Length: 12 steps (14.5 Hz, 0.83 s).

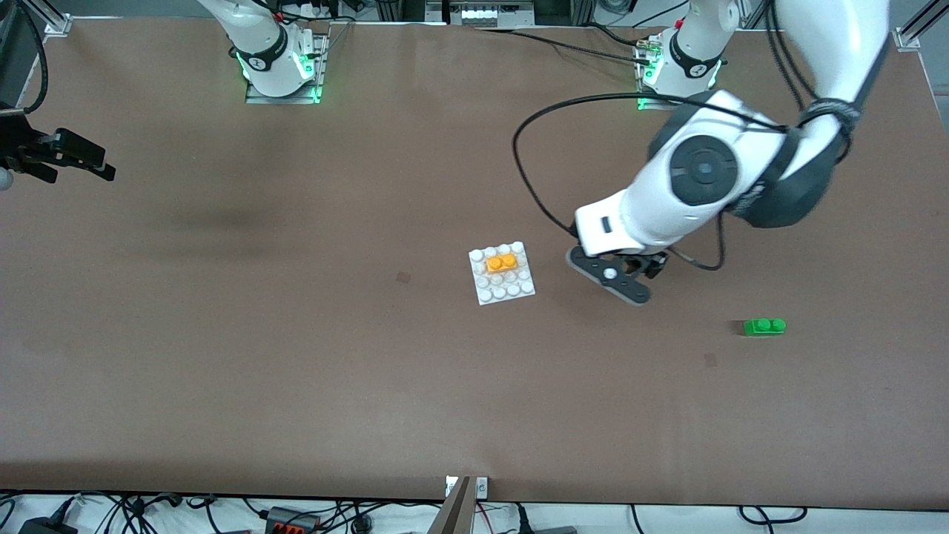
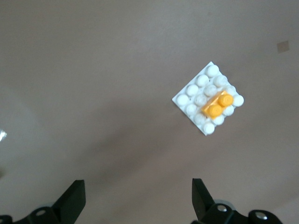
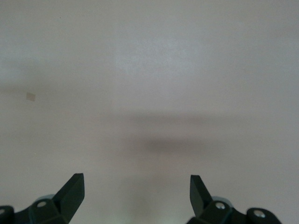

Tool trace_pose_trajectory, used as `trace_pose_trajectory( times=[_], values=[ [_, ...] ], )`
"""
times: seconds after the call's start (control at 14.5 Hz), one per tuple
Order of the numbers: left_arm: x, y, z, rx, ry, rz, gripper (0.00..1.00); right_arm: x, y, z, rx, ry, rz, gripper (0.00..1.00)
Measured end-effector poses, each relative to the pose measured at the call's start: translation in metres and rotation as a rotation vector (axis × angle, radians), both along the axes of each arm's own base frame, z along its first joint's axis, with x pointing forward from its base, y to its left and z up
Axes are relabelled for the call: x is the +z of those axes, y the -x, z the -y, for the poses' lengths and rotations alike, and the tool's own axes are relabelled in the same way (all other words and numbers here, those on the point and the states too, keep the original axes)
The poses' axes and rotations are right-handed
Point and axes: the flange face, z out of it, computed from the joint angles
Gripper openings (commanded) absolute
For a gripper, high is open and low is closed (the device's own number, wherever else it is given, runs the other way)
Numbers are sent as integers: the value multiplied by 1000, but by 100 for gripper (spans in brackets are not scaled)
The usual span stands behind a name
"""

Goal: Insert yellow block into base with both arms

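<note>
On the base: yellow block [image 1: 502, 262] sits on studs of the base [image 1: 503, 274], toward its edge farther from the front camera, long axis along that edge.
My left gripper [image 2: 135, 198]: hanging over bare table beside the base, toward the left arm's end; fingers spread, holding nothing.
My right gripper [image 3: 136, 193]: waiting, well apart from the base; fingers spread, empty.
Judgement: block looks seated.
Green brick [image 1: 764, 326]: loose, nearer the camera than the base.

a green brick [image 1: 764, 326] and the brown table [image 1: 296, 356]

the green two-stud brick lies flat on the brown table, toward the left arm's end. two small dark square marks show on the tabletop, one [image 1: 403, 277] near the middle and one [image 1: 710, 360] just nearer to the front camera than the brick. cables [image 1: 222, 512] run along the table's front edge.
</note>
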Motion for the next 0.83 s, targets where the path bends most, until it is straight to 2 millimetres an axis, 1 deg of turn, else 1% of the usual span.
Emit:
trace_pose_trajectory(
  times=[0.14, 0.28, 0.34, 0.48, 0.62, 0.69, 0.76, 0.83],
  values=[
    [26, 4, -21, 30, -19, -10, 100, 0, 0, 0, 0, 0, 0, 100],
    [59, 11, -44, 77, -52, 14, 100, 0, 0, 1, -1, 0, 0, 100],
    [77, 13, -60, 116, -62, 31, 100, 0, 0, 1, -2, 0, 0, 100],
    [108, 18, -99, 219, -63, 54, 100, 0, 0, 2, -3, 0, 0, 100],
    [139, 27, -135, 319, -47, 82, 100, 1, 0, 2, -3, 0, 1, 100],
    [149, 34, -150, 357, -51, 94, 100, 1, 0, 1, -3, 0, 1, 100],
    [154, 40, -163, 389, -67, 98, 100, 1, 0, 2, -3, 0, 1, 100],
    [152, 46, -175, 416, -87, 93, 100, 1, 0, 2, -3, 0, 1, 100]
  ],
)
